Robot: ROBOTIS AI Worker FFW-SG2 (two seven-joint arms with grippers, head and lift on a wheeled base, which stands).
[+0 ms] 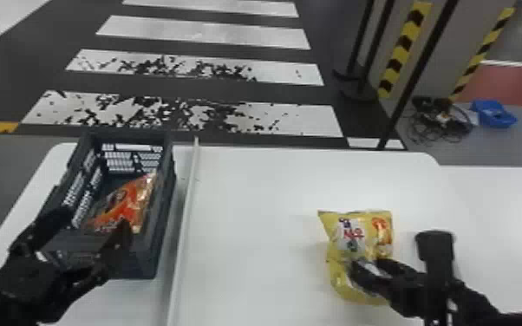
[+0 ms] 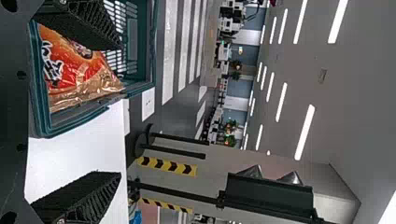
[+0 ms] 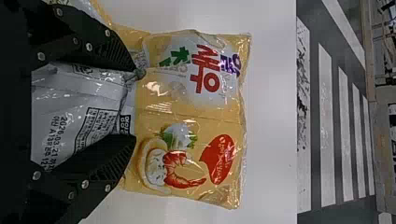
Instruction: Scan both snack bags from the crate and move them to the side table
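Pinched too lightly, the yellow bag (image 1: pixel 353 234) could slip from the right gripper (image 3: pixel 138 105) clamping it over the counter (image 1: pixel 251 195), the left gripper (image 1: pixel 96 216) gaping near 1 orange bag (image 1: pixel 130 203) in the crate (image 1: pixel 167 195).

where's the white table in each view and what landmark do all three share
Head view: white table across the lower half, around the crate.
Left wrist view: table beside the crate.
Right wrist view: table behind the yellow snack bag.
Shared landmark: white crossing stripes on the floor beyond.
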